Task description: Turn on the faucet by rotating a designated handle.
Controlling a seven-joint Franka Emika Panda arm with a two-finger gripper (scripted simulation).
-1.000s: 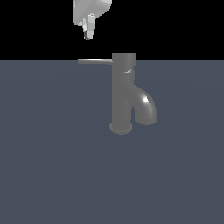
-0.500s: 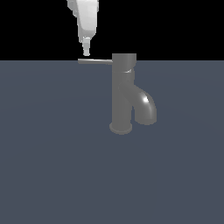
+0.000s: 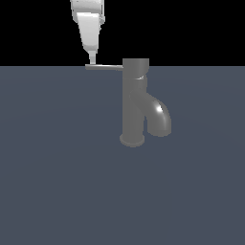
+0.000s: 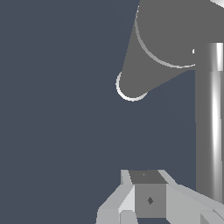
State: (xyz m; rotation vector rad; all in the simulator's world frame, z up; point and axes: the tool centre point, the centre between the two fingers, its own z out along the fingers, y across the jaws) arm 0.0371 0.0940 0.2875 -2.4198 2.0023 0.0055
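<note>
- The dark grey metallic faucet (image 3: 133,103), an upright cylinder with a round base flange and a thick down-curved glossy spout, stands on the flat slate-blue counter (image 3: 57,182).
- Its thin straight grey rod handle (image 3: 104,67) sticks out level from the faucet's top cap.
- My white end effector (image 3: 91,61) hangs tip-down right at the handle's free end, seemingly touching it.
- I cannot tell how far my fingers are parted; they grip nothing visible.

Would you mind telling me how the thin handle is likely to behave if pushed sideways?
The handle, a straight metallic rod, will probably stay stiff. Fixed to the faucet cap, it should swing rather than lift. Its smooth sheen suggests the gripper might slip.
</note>
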